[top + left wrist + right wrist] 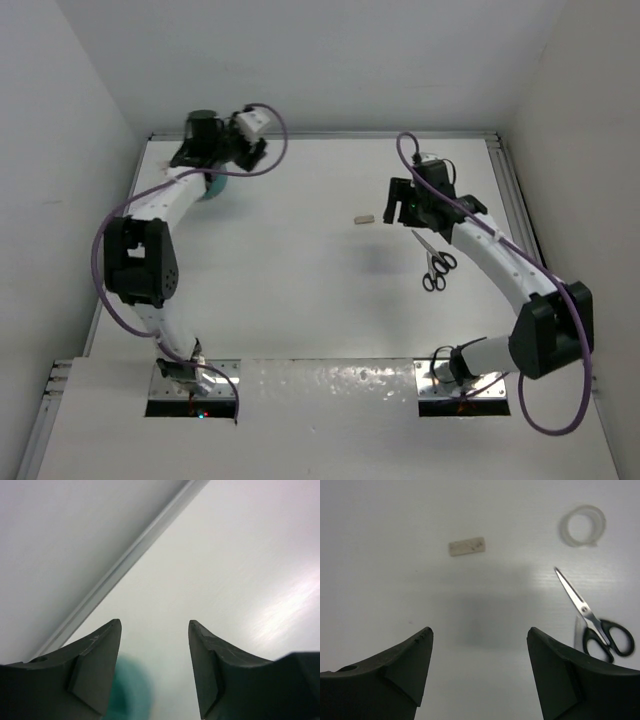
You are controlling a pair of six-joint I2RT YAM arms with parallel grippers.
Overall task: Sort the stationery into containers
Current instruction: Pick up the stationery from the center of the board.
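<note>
The tan eraser [466,546] lies flat on the white table [300,290], touching no other item. In the right wrist view the white tape roll [582,526] lies right of the eraser. The black-handled scissors [594,617] also lie right of the eraser but nearer my fingers, blade tip pointing toward the tape roll. My right gripper [480,632] hovers above the table, with the eraser ahead of its fingertips; jaws wide, nothing between them. The teal tub [214,188] stands well left of the eraser in the top view, partly covered by my left arm. My left gripper [155,625] is high up, to the right of the tub, jaws apart and empty; the tub shows as a blur beside one finger
</note>
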